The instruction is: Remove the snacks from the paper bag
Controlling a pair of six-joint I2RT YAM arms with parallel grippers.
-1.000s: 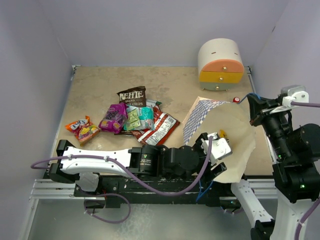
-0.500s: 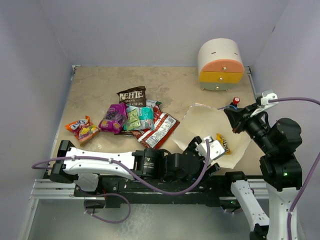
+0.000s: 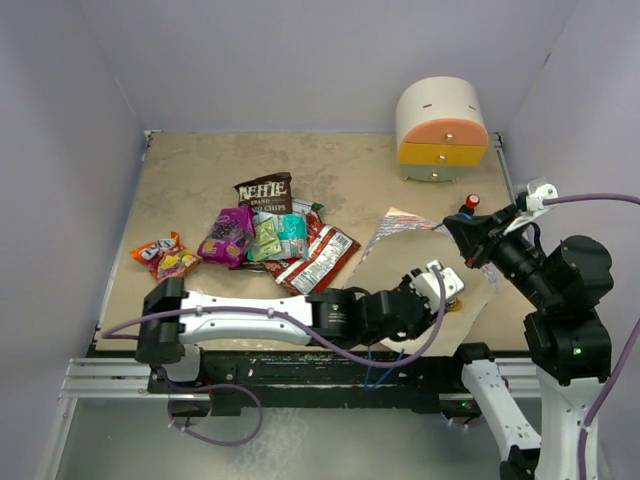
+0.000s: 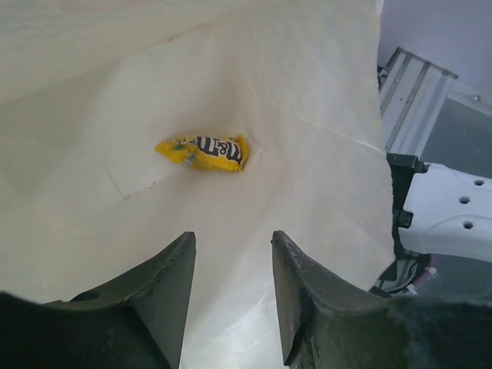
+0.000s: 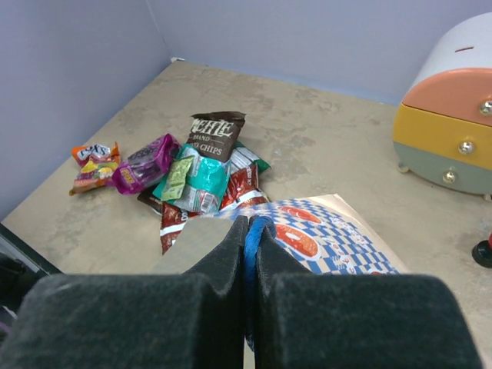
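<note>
The paper bag (image 3: 400, 262) lies on the table at the right, its mouth held up. My right gripper (image 3: 452, 229) is shut on the bag's blue string handle (image 5: 257, 231), with the checked bag side (image 5: 330, 238) just beyond it. My left gripper (image 4: 233, 247) is open and empty inside the bag, and it also shows in the top view (image 3: 450, 290). A yellow M&M's packet (image 4: 204, 152) lies deep in the bag ahead of the open jaws. Other snacks lie in a pile at left: the Kettle bag (image 3: 265, 192), magenta (image 3: 228, 235), teal (image 3: 285, 235), red-and-white (image 3: 320, 258) and orange (image 3: 165, 258) packets.
A cream domed mini cabinet (image 3: 441, 128) with orange and yellow drawers stands at the back right. A small red-capped object (image 3: 470, 203) stands near the bag's far corner. Walls close the table at the back and both sides.
My left arm has lowered its gripper deeper into the bag. My right gripper has come down and toward the left with the handle, and the bag has sunk flatter.
</note>
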